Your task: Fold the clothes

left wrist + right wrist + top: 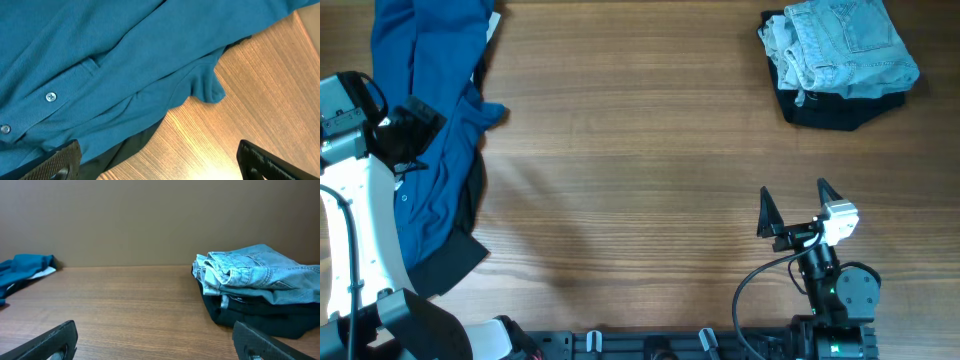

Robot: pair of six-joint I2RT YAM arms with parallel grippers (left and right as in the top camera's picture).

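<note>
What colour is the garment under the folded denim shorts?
That garment is black; right wrist view shows it best.

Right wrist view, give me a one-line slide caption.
Open right gripper faces folded pale-blue denim shorts stacked on a black garment on the wooden table.

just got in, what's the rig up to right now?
Two arms are folding clothes. The denim shorts lie folded on top of the black shorts at the far right corner of the table. The blue shirt is unfolded in a heap at the left edge; the left gripper is open above it, gripping nothing. The right gripper sits open and empty near the front edge, facing the stack.
</note>
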